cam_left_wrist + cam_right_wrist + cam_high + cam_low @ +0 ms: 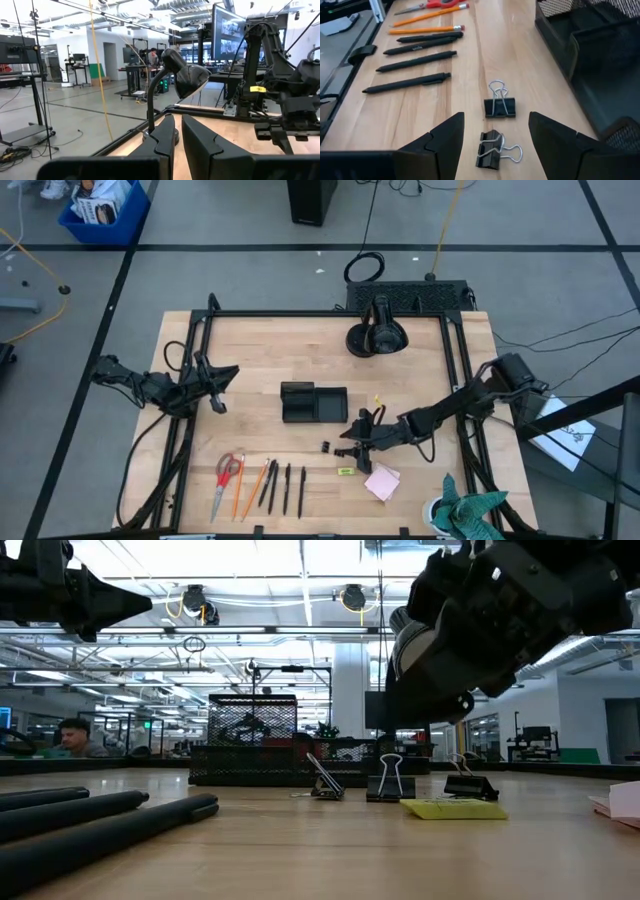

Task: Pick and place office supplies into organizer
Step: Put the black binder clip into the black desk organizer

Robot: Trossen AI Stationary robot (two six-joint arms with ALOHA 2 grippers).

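Observation:
My right gripper (496, 134) is open and hovers low over the table, just near of the black organizer (313, 402). One black binder clip (491, 149) lies on the wood between its fingers, untouched, and a second clip (500, 105) lies just beyond them. The low view shows three clips (388, 784) under the gripper (480, 620). The yellow-green piece (345, 471) and pink sticky pad (382, 482) lie near it. Red scissors (227, 472), orange pencils (247, 485) and black pens (285, 488) lie in a row by the near edge. My left gripper (178, 122) waits shut above the table's left side.
A round black desk-lamp base (376, 336) stands by the far edge, and its head (187, 75) shows ahead of my left gripper. A teal potted plant sits at the near right corner. Bare wood lies between the organizer and the left arm.

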